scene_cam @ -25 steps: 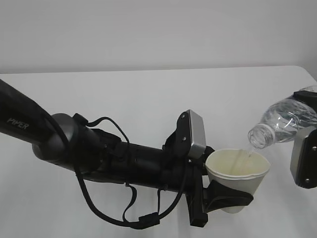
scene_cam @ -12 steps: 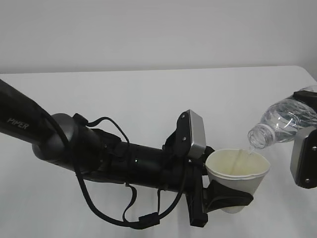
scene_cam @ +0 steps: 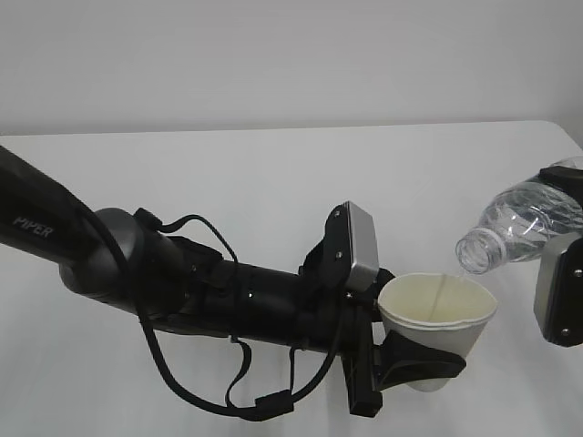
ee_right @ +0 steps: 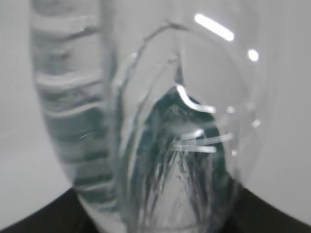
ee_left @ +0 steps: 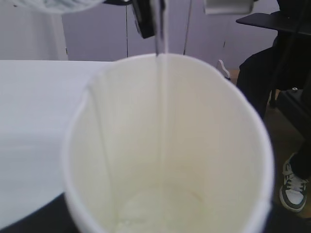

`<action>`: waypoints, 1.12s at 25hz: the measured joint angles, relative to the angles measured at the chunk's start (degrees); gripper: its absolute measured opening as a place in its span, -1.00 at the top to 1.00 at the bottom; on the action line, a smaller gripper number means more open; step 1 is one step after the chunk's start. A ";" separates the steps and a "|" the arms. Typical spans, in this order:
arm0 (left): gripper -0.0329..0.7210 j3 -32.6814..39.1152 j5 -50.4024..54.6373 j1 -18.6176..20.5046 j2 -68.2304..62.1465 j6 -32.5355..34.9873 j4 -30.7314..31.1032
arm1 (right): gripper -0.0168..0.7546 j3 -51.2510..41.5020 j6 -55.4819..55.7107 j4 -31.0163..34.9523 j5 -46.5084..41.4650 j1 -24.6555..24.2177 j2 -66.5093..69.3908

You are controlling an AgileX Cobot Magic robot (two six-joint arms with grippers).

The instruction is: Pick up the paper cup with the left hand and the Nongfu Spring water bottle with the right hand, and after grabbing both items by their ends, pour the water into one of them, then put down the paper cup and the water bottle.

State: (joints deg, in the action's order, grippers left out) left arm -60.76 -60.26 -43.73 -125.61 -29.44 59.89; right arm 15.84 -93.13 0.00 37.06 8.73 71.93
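Even, diffuse light fills the exterior view, with faint shadows on the white table [scene_cam: 273,182]. The cup [ee_left: 165,160] fills the left wrist view, softly blurred. The bottle [ee_right: 155,136] in the right wrist view is badly out of focus, with bright glare streaks.

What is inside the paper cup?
A thin stream of water falls into the paper cup and pools a little at the bottom. The cream walls show; how deep the water is cannot be told.

Robot body, both arms
Left hand [scene_cam: 410,360]: black, white "PIPER" lettering, looped cables, grey camera block. Right hand [scene_cam: 557,300]: black, grey screwed plate.
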 joint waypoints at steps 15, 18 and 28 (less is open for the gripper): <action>-0.11 0.00 0.00 0.00 0.00 0.00 0.00 | 0.03 0.00 -0.46 0.00 0.00 0.00 0.00; -0.11 0.00 0.00 0.00 0.00 0.00 0.00 | 0.03 0.00 -0.56 0.00 0.00 0.00 0.00; -0.11 0.00 0.00 0.00 0.00 0.00 0.00 | 0.03 0.00 -0.56 0.00 0.00 0.00 0.00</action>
State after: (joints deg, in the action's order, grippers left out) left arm -60.76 -60.26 -43.73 -125.61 -29.44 59.89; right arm 15.84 -93.70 0.00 37.06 8.73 71.93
